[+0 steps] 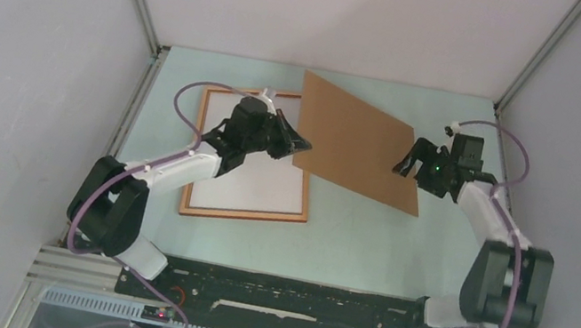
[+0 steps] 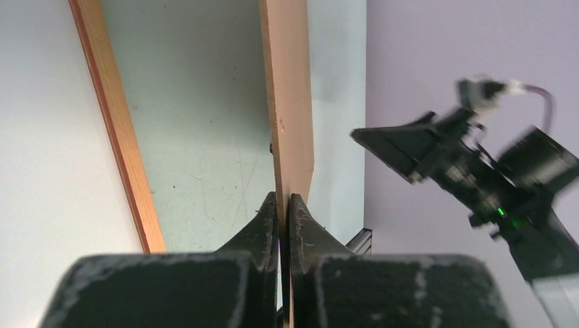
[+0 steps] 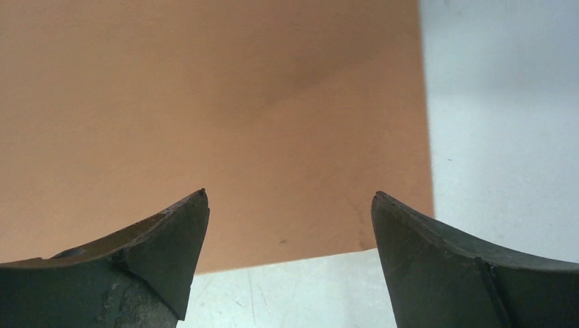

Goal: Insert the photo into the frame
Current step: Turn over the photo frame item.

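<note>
Left gripper (image 1: 304,142) clamps an edge of the flat brown backing board (image 1: 359,140), right gripper (image 1: 404,163) gapes empty opposite, and the reddish-brown wooden frame (image 1: 242,212) lies just below the left.

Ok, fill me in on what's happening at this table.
The left hand is shut on one edge of a brown board and holds it tilted above the table. The right hand is open at the board's opposite edge and grips nothing. The frame lies flat on the table under the left arm, partly overlapped by the board in the top view. Its inside shows plain white.
</note>
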